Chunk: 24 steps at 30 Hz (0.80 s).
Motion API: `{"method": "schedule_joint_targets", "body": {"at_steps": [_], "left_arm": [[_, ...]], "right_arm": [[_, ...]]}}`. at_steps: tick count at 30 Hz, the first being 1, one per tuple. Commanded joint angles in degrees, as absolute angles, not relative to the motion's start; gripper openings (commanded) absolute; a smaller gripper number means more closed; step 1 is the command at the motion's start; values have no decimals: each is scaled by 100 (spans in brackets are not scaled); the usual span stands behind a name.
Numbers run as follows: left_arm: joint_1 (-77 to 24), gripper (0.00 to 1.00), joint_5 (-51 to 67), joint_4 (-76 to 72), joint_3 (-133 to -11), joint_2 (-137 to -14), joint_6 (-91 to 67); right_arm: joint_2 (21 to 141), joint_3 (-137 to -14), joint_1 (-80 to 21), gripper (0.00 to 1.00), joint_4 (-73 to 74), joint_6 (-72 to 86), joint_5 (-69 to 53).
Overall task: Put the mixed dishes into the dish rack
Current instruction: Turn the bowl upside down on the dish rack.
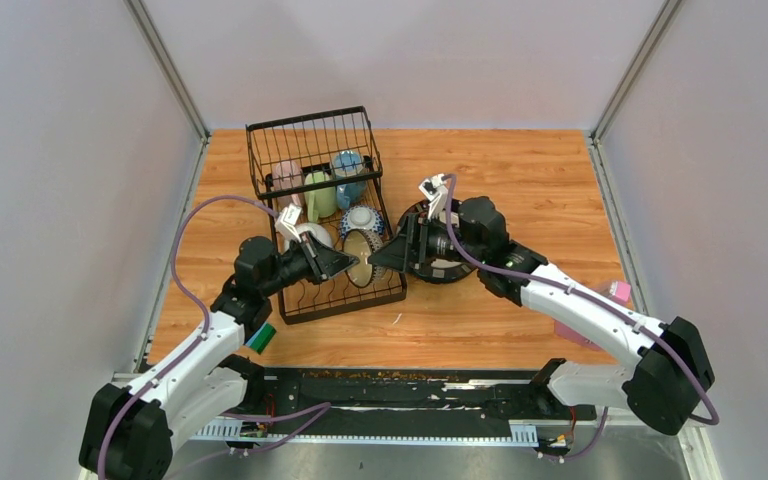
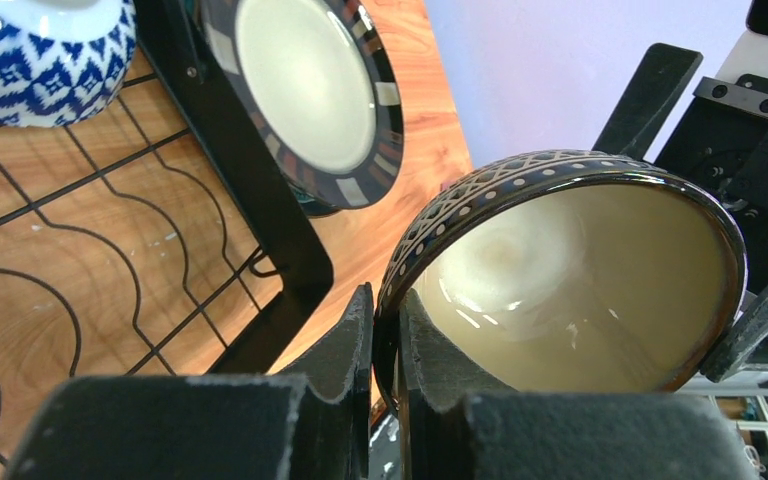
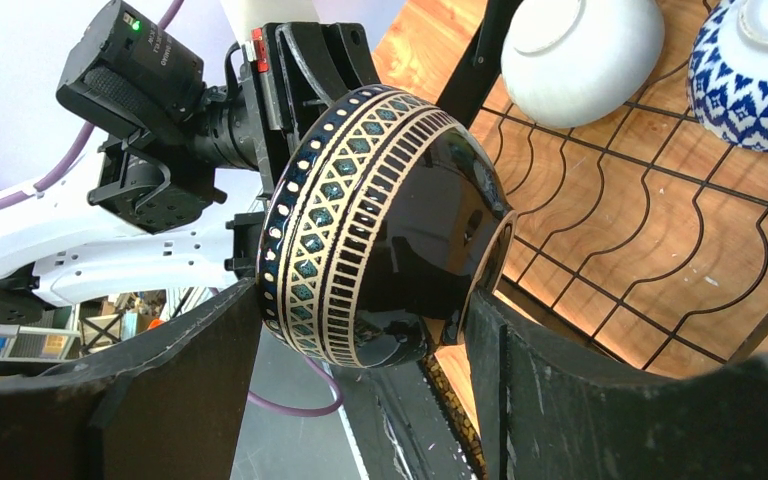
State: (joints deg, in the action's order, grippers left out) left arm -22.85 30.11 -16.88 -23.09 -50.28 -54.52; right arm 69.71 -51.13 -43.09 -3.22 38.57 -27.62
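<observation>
A dark bowl with a cream and teal patterned band hangs on its side over the right edge of the black wire dish rack. My left gripper is shut on its rim; the cream inside of the bowl faces that camera. My right gripper spans the bowl from rim to foot, with both fingers against it. A black-rimmed cream plate lies on the table right of the rack.
In the rack stand a white bowl, a blue-patterned bowl, and pink, green and blue mugs. A striped sponge lies near the left arm. A pink container sits at the right.
</observation>
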Motion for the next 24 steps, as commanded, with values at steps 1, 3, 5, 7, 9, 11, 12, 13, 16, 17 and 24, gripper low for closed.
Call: {"method": "schedule_joint_targets", "body": {"at_steps": [1,3,5,7,9,11,12,13,16,17,24], "left_arm": [[-2408,9,3088,-1741,-2663,-4912,-5218],[-2408,11,3045,-1680,-2663,-4942,-5213],[-2408,13,3007,-1638,-2663,-4968,-5201],[-2409,17,2968,-1566,-2681,-4984,-5178],[-2404,31,2926,-1444,-2711,-5021,-5116],[-2408,32,2817,-1196,-2768,-5011,-5025],[-2408,32,2726,-1046,-2788,-4993,-4959],[-2404,32,2677,-976,-2796,-4935,-4923],[-2404,41,2471,-714,-2801,-4816,-4824],[-2406,51,2426,-647,-2807,-4768,-4802],[-2413,75,1901,333,-2994,-4581,-4482]], "right_arm": [[7130,-5402,-4377,48,-479,4023,-2524],[7173,-5412,-4375,47,-454,4049,-2475],[7218,-5422,-4375,47,-440,4072,-2423],[7256,-5423,-4375,47,-422,4124,-2355],[7292,-5421,-4374,47,-407,4158,-2281],[7317,-5414,-4369,47,-379,4250,-2142],[7336,-5414,-4370,47,-378,4272,-2102],[7357,-5418,-4369,47,-378,4290,-2070],[7444,-5446,-4371,47,-369,4345,-2036],[7478,-5456,-4368,46,-355,4364,-2002],[7740,-5565,-4368,46,-209,4340,-1759]]}}
